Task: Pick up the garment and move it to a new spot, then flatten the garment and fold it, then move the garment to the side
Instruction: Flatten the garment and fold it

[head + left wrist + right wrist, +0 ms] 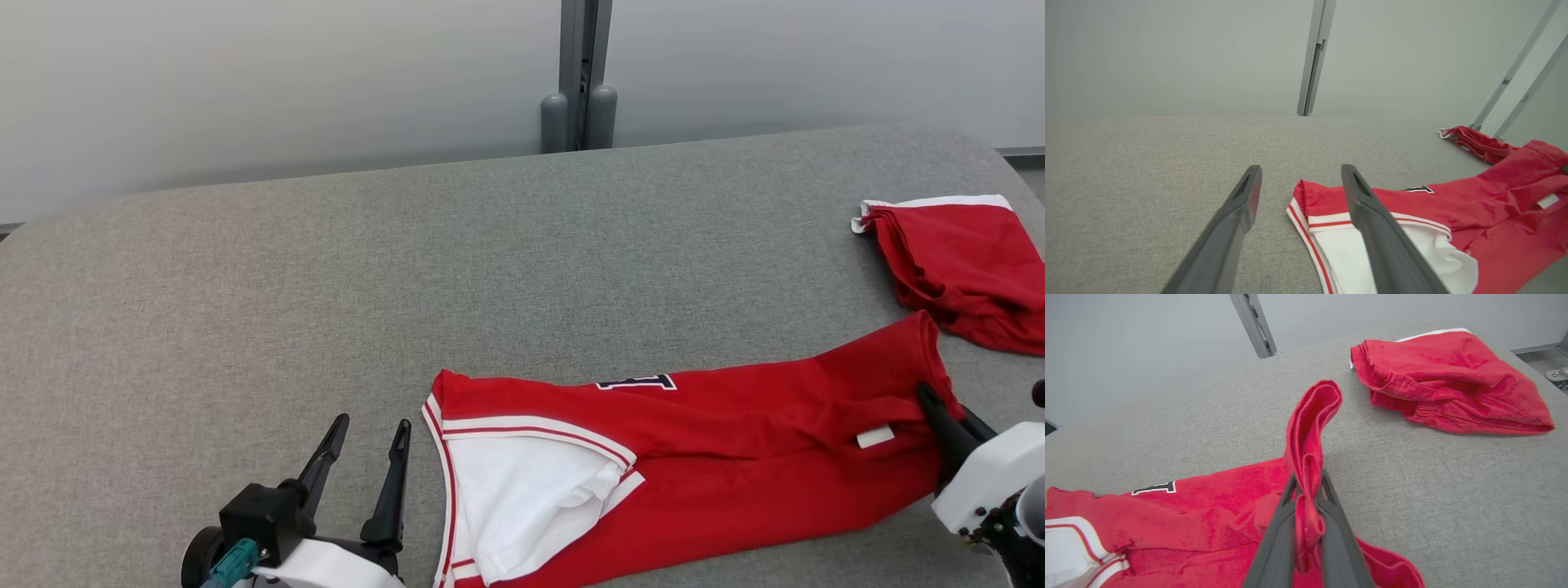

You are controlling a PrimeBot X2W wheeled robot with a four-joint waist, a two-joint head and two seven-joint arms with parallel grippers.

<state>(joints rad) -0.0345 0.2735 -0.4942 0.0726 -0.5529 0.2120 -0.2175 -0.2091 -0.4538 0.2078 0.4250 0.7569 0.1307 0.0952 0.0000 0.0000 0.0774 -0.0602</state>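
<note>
The red, white-trimmed cloth garment point(735, 457) lies folded lengthwise at lower right, not yet fully folded; the right end effector point(1308, 477) pinches its edge, the left end effector point(370, 425) gapes empty

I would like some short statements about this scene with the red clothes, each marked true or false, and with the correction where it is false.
1. The right gripper is shut on a fold of the red garment. True.
2. The left gripper holds the white-trimmed end of the garment. False: its jaws stand open beside that end and hold nothing.
3. A second red garment lies on the table at the robot's right. True.
4. The table has a blue cover. False: the cover is grey.
5. The red garment is folded into a neat square. False: it lies stretched out long, with one end lifted.
</note>
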